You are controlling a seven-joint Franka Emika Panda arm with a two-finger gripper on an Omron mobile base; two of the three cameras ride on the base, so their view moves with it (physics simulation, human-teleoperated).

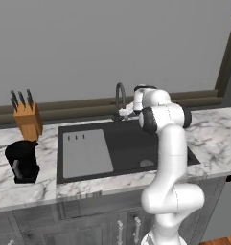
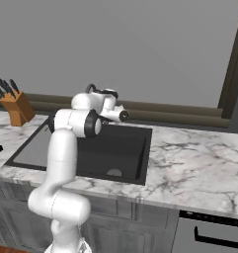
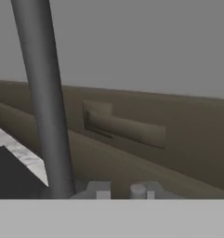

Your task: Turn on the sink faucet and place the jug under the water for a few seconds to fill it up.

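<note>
Faucet (image 1: 120,98) stands upright at the far edge of the sink (image 1: 131,148), and the end effector (image 1: 122,114) sits right beside its base on the right, where the lever should be, though I can't tell if the fingers are pinching it or just pressed together. No water running, basin looks dry. Jug (image 1: 22,161) is way off left on the table (image 1: 210,136), just in front of the knife block (image 1: 28,117).
</note>
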